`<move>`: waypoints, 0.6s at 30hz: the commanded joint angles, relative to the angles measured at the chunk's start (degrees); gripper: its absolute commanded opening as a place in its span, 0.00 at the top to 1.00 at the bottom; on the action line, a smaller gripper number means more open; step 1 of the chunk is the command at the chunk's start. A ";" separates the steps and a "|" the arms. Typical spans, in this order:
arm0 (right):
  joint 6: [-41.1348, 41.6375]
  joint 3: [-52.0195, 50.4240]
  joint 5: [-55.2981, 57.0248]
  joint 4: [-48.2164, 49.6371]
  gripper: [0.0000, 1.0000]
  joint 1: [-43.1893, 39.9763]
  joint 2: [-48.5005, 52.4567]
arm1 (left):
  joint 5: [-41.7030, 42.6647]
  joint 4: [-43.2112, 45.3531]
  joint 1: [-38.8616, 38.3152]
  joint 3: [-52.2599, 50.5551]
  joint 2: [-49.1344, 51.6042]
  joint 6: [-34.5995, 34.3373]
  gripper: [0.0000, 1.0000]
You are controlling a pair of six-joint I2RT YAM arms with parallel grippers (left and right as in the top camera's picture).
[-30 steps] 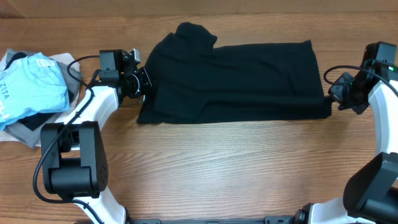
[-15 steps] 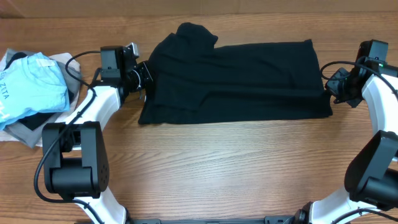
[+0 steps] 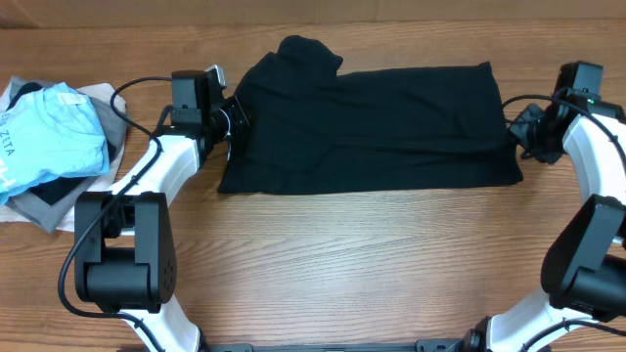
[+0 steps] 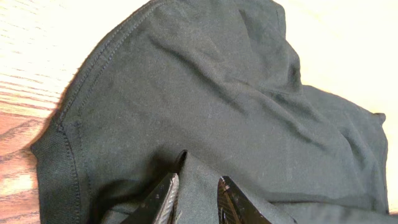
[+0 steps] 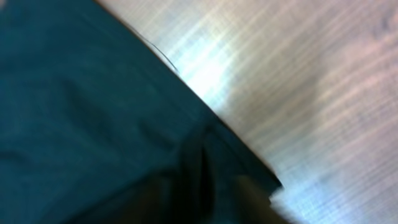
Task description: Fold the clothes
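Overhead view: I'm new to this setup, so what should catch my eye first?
A big black shirt lies spread across the middle of the wooden table, the left claw at its left edge and the right claw at its right edge. A light blue shirt tops a pile of clothes at the table's far left.

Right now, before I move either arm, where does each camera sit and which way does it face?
Overhead: fixed above the table, looking straight down at the black garment; both arms show, left gripper at its left end, right gripper at its right end.
Left wrist: on the left arm, looking low across the garment's hemmed edge; its own fingers show, a fold between them.
Right wrist: on the right arm, blurred, facing the garment's edge and bare wood; fingers indistinct.
Shared: all three see the garment.
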 commanded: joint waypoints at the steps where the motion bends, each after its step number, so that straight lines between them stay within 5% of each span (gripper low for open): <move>1: -3.78 0.44 -0.79 1.25 0.27 0.87 0.15 | 0.00 0.35 0.68 0.98 0.13 -0.74 0.76; 6: -2.16 0.44 -0.13 -6.27 0.20 -2.34 0.15 | 7.02 -2.16 1.97 0.98 -1.55 -0.46 0.76; 10: -3.17 -0.26 -0.33 -16.00 0.25 -4.79 0.17 | 5.20 -15.06 2.58 0.98 -6.36 5.38 0.78; 14: -3.76 -3.69 -1.88 -14.62 0.42 -4.76 0.17 | 5.14 -23.39 0.44 0.96 -7.82 10.08 0.80; 18: -3.69 -9.70 -7.74 -7.32 0.44 -3.91 0.17 | -6.99 -27.36 -2.73 0.92 -6.36 11.50 0.81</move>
